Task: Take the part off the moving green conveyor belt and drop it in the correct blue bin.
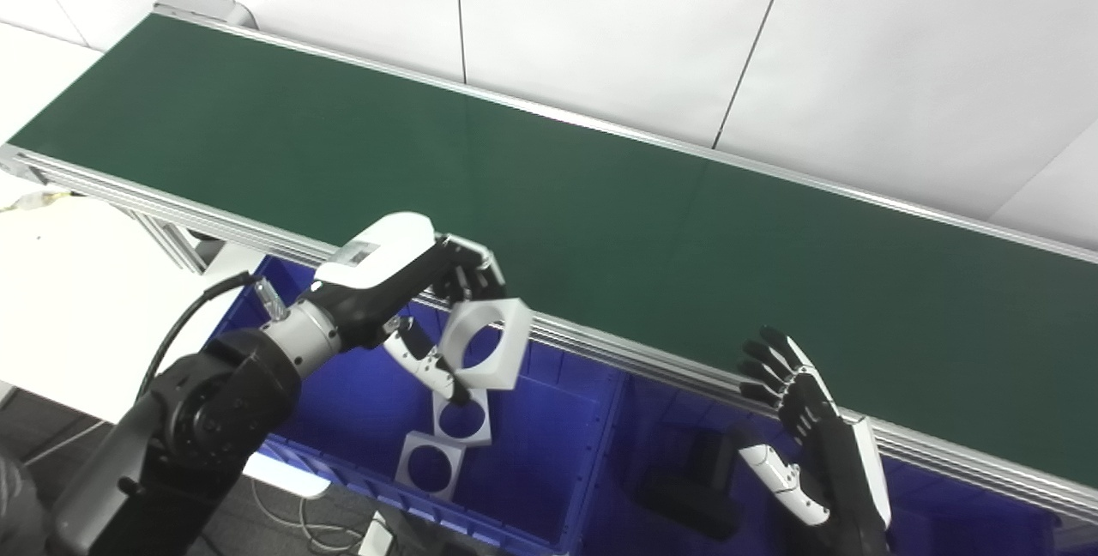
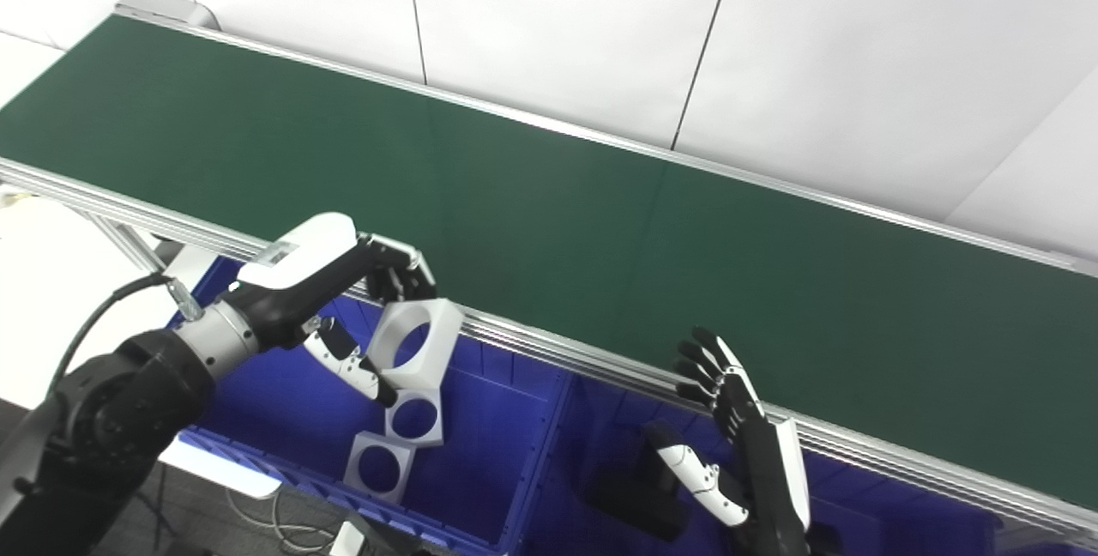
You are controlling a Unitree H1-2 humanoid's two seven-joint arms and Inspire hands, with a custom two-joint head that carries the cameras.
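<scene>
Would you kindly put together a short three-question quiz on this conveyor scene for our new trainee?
1. True or false: the green conveyor belt carries a part at this moment.
2. Multiple choice: the white square part with a round hole is A) lying on the belt, B) held by the left hand above the left blue bin, C) held by the right hand.
3. Fill in: the similar white parts already lying in the left blue bin number ____.

Key
1. False: the belt shows bare.
2. B: the left hand grips it over the bin; the right hand is open, holding nothing.
3. Two, lying side by side.
</scene>
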